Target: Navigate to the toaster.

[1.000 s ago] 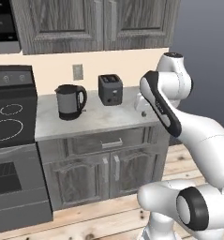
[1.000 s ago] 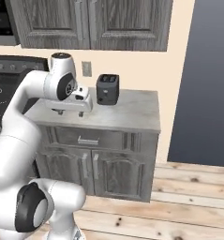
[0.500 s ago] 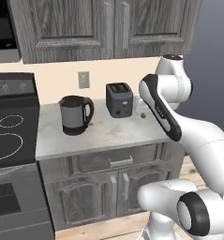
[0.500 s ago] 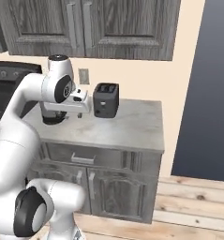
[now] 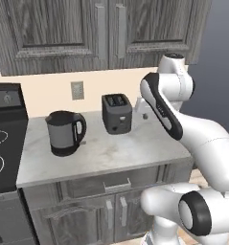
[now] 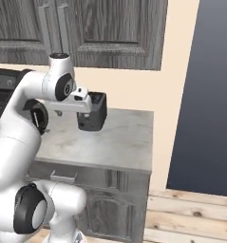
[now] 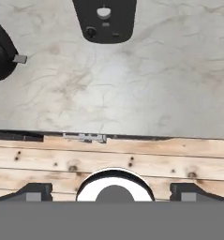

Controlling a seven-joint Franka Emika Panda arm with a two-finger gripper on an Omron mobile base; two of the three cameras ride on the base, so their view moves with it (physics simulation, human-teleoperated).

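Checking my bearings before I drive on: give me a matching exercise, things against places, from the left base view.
Things:
1. toaster
2. kettle
3. stove
4. outlet

Places:
A. on the wall above the counter
B. left of the counter
C. counter, near the back wall
D. counter, left part

Pairs: 1-C, 2-D, 3-B, 4-A

Count: 1 toaster (image 5: 117,113), 1 kettle (image 5: 64,132), 1 wall outlet (image 5: 77,90), 1 stove (image 5: 2,139), 1 counter (image 5: 135,148). Upper cabinet doors (image 5: 53,28): looks like 2, edges cropped.
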